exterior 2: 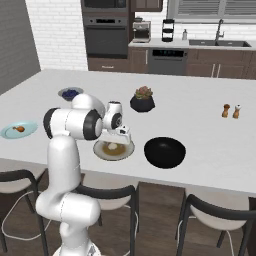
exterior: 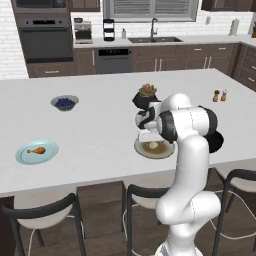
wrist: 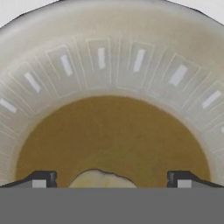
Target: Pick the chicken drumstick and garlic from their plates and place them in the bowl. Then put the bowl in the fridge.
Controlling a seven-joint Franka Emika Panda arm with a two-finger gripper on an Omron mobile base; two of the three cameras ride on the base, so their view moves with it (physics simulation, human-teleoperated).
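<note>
Garlic (wrist: 98,178) between your gripper's (wrist: 112,179) spread fingers on the cream-rimmed plate (wrist: 113,65): descend and clamp it next.

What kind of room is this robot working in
A rendered home kitchen, it seems: a built-in wall oven, a sink with a faucet under a window, and a dishwasher set in dark wood cabinets, with a large white island counter and stools in front.
</note>
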